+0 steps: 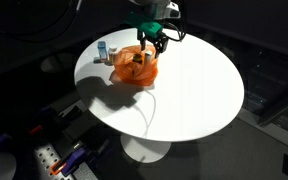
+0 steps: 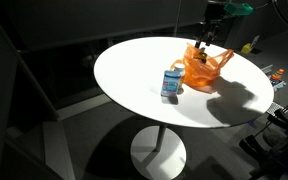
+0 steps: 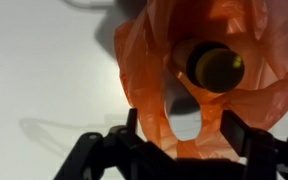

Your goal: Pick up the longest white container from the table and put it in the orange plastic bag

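Observation:
The orange plastic bag [image 1: 136, 68] [image 2: 204, 66] stands on the round white table [image 1: 194, 95] [image 2: 134, 80]. My gripper [image 1: 154, 42] [image 2: 210, 36] hovers just above the bag with its fingers spread. In the wrist view the gripper [image 3: 182, 117] straddles the bag [image 3: 144, 60], fingers wide apart and touching nothing. A pale white-grey shape [image 3: 184, 128] shows between the bag's folds below the fingers; it looks like the longest white container, but I cannot be sure. A yellow and dark object [image 3: 216, 66] lies in the bag. No tall white container stands on the table.
Short small bottles [image 1: 104, 50] [image 2: 172, 82] stand on the table just beside the bag. The table's edge runs close behind the bag. A perforated metal plate [image 1: 49, 158] lies on the floor below.

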Robot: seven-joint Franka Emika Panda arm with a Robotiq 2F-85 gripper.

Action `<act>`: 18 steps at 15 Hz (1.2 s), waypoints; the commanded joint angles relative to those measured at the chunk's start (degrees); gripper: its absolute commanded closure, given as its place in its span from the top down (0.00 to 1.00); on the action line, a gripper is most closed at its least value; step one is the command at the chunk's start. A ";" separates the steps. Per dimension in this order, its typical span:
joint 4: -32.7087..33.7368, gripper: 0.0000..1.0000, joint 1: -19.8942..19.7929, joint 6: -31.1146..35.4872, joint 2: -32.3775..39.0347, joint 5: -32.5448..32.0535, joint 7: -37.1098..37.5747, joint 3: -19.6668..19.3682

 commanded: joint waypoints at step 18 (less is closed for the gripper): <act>-2.61 1.00 5.93 -20.72 -15.87 -9.93 27.09 -3.28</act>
